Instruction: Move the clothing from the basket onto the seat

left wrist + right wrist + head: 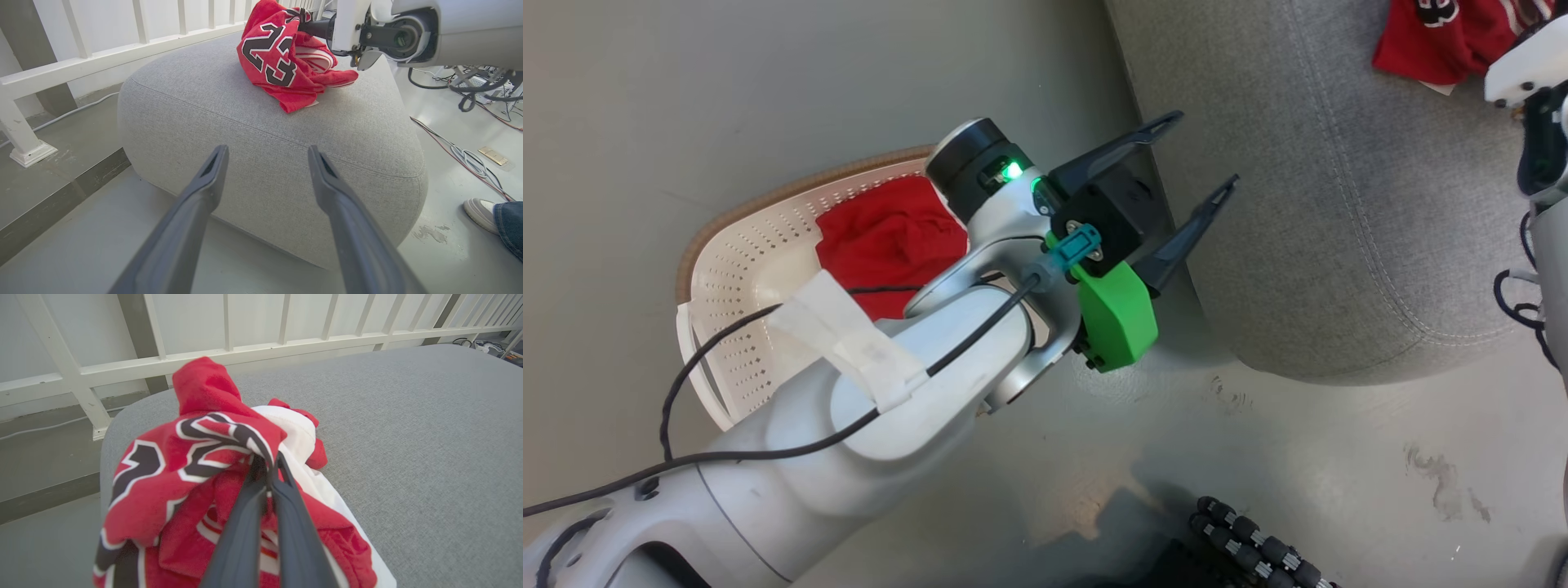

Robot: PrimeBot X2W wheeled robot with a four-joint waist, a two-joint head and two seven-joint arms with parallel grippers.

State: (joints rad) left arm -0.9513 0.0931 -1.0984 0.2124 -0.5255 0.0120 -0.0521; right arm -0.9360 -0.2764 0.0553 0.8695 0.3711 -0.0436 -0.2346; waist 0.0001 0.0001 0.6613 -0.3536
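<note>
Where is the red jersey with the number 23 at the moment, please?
The jersey lies on the grey seat, toward its far edge by the white railing in the left wrist view, pinched by the right end effector.

Grey upholstered seat (286, 134) was coarse matt weave with stitched seams. Red jersey with black-and-white numbers (278, 57) looked like soft, matt, creased cloth. Red garment (890, 237) in the basket was the same dull fabric. Cream perforated plastic basket (743, 269) had a slight sheen and a brown woven-look rim. Left gripper (1205, 149) had dark, smooth, matt fingers (196, 212). Green moulded block (1115, 314) at its wrist was matt plastic. White arm shell (768, 482) was glossy. Grey floor (1298, 474) was smooth, semi-gloss, scuffed.
</note>
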